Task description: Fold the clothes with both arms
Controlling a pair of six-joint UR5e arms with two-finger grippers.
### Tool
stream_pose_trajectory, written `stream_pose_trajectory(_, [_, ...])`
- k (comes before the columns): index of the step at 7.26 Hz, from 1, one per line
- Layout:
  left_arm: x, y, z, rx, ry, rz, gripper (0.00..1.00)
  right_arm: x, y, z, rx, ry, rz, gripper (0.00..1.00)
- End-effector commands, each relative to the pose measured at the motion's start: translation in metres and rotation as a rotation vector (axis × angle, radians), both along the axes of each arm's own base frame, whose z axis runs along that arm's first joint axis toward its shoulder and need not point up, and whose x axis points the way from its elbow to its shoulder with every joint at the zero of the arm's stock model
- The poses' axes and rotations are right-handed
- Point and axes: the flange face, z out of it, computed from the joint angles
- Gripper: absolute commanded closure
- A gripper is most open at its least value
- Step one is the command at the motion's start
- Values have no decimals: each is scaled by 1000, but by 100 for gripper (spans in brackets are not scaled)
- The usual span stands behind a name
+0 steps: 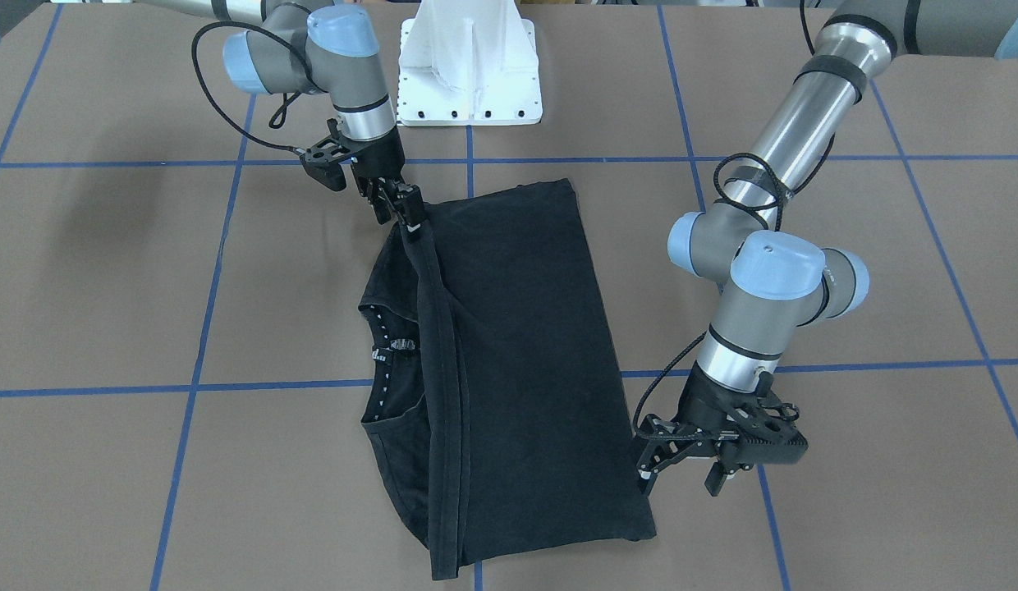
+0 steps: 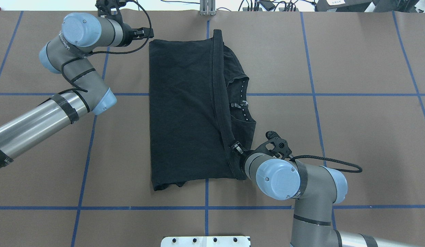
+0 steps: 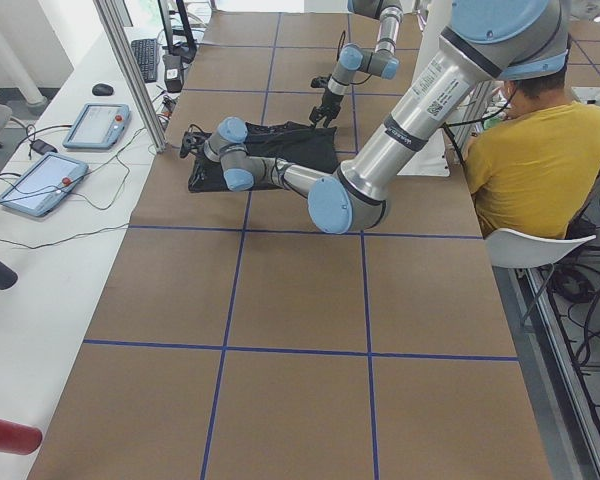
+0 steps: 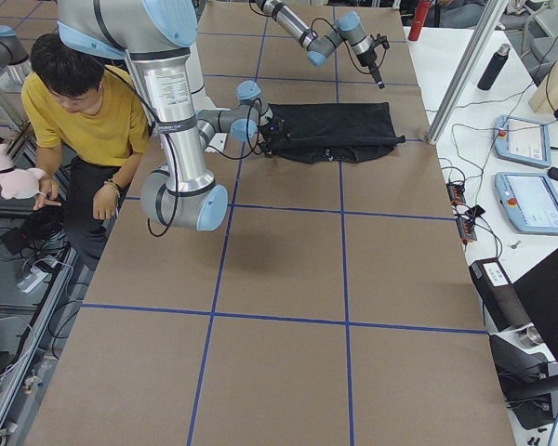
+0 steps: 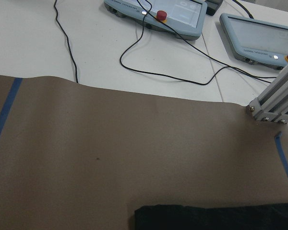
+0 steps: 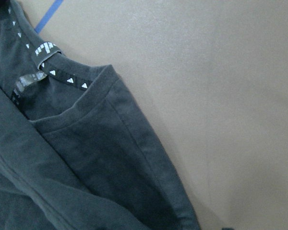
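The black T-shirt (image 1: 517,345) lies folded in half on the brown table, with its collar and patterned neck tape (image 1: 383,345) showing beside the folded-over hem; the logo print is hidden. It also shows in the overhead view (image 2: 181,109). My right gripper (image 1: 406,215) is closing on the hem's end nearest the robot, seen from above (image 2: 237,149); its wrist view shows the collar (image 6: 62,76). My left gripper (image 1: 644,455) stands open and empty just beside the shirt's far corner, seen from above (image 2: 149,32). Its wrist view shows only the shirt's edge (image 5: 216,218).
The white pedestal base (image 1: 468,74) stands at the table's robot side. An aluminium post (image 5: 278,100) and teach pendants (image 5: 158,14) with cables sit past the far edge. A person in a yellow shirt (image 3: 540,160) sits beside the robot. Blue tape lines cross the table.
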Motion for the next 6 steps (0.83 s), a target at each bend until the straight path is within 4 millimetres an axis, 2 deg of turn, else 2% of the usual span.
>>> stream_pose_trajectory(1, [-1,1,5,-4,-4,0,2,-1,0,0,0,2,0,19])
stream_pose_trajectory(3, [-1,1,5,-4,-4,0,2,0,-2,1,0,4,3,29])
stream_pose_trajectory(4, [-1,1,5,-4,-4,0,2,0,-2,1,0,4,3,38])
stream_pose_trajectory(5, [-1,1,7,-7,-6,0,2,0,-2,1,1,4,5,42])
stream_pose_trajectory(6, [-3,3,15,-10,-9,0,2,0,-2,-1,2,1,5,55])
